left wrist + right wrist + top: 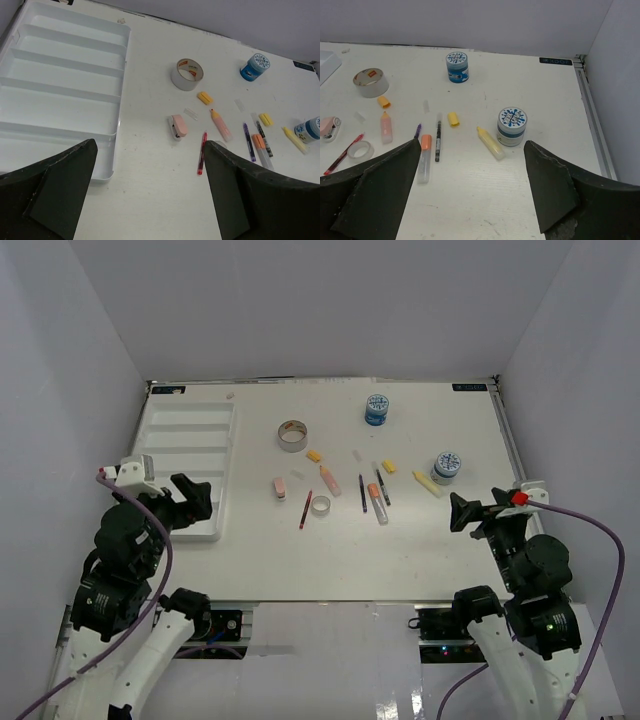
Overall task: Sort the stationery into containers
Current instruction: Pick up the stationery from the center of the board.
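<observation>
Table (400, 560): white and flat, with a matte top and faint scuffs; it fills about a third of my overhead view.
Back wall (320, 300): a plain pale grey panel that meets the table's far edge.
Left wall (60, 390): the same pale panel, bare.
Right wall (590, 360): the same, closing off that side.
Rail (508, 440): a metal strip along the table's right edge, at the foot of the right wall.
Label (470, 387): a small dark tag at the far right corner of the table; I can't read it.
Light: soft and even, and the shadows I see are faint.
</observation>
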### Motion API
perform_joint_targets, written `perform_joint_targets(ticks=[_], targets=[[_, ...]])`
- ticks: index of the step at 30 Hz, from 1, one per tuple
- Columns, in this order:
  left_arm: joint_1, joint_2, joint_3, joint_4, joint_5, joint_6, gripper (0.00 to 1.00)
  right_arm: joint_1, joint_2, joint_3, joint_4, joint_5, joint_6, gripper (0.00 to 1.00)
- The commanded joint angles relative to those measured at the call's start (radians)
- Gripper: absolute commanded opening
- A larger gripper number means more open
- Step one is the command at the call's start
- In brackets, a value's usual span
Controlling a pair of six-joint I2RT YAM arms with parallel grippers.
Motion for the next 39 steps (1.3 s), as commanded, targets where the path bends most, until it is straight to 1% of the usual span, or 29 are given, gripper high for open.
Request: perform_joint_targets(ticks=[1,4,8,10,16,18,20,21,22,25,27,28,29,31,32,33,34,35,36,38,39], targets=[[-0.005,0.049,-0.003,-0.016,0.022,-0.015,0.98,0.006,0.031,0.001,0.032,-0.018,0.011,0.9],[-0.005,0.115,0.008,-0.029,0.032,-0.026,0.98,0.006,0.081,0.011,0.02,-0.047,0.021,0.9],[-0.005,0.209,0.018,-0.017,0.072,-0.033,0.98,0.007,0.167,0.023,0.018,-0.128,0.031,0.9],[-0.005,0.27,0.022,-0.003,0.103,-0.032,0.98,0.007,0.207,0.032,0.026,-0.132,0.041,0.9],[-0.005,0.464,0.061,0.072,0.158,-0.027,0.98,0.006,0.294,0.043,0.087,-0.081,0.063,0.9],[-0.005,0.513,0.083,0.106,0.167,-0.018,0.98,0.006,0.324,0.051,0.1,-0.051,0.066,0.9],[-0.005,0.608,0.106,0.136,0.177,-0.004,0.98,0.006,0.396,0.058,0.104,0.004,0.086,0.9],[-0.005,0.608,0.112,0.148,0.178,-0.001,0.98,0.006,0.396,0.058,0.104,0.02,0.086,0.9],[-0.005,0.654,0.12,0.158,0.18,0.002,0.98,0.006,0.434,0.066,0.104,0.028,0.093,0.9],[-0.005,0.723,0.152,0.199,0.192,0.009,0.98,0.007,0.517,0.086,0.104,0.043,0.119,0.9],[-0.005,0.803,0.173,0.225,0.197,0.006,0.98,0.006,0.555,0.1,0.106,0.031,0.133,0.9],[-0.005,0.829,0.201,0.239,0.194,0.003,0.98,0.006,0.592,0.11,0.106,0.014,0.144,0.9],[-0.005,0.896,0.219,0.242,0.191,-0.003,0.98,0.006,0.609,0.113,0.11,0.003,0.147,0.9],[-0.005,0.97,0.261,0.251,0.169,-0.02,0.98,0.006,0.649,0.118,0.12,-0.015,0.155,0.9],[-0.005,1.009,0.311,0.26,0.158,-0.026,0.98,0.006,0.66,0.118,0.124,-0.038,0.164,0.9],[-0.005,1.093,0.339,0.264,0.132,-0.03,0.98,0.006,0.669,0.118,0.133,-0.056,0.164,0.9],[-0.003,1.14,0.371,0.267,0.117,-0.035,0.98,0.006,0.687,0.12,0.137,-0.073,0.163,0.9],[-0.003,1.186,0.441,0.271,0.103,-0.04,0.98,0.006,0.693,0.117,0.14,-0.104,0.158,0.9],[-0.003,1.28,0.478,0.27,0.085,-0.041,0.98,0.006,0.7,0.115,0.143,-0.112,0.152,0.9],[0.0,1.374,0.556,0.267,0.08,-0.046,0.98,0.006,0.71,0.11,0.147,-0.124,0.152,0.9],[0.001,1.46,0.636,0.265,0.079,-0.05,0.98,0.006,0.712,0.103,0.149,-0.129,0.152,0.9]])
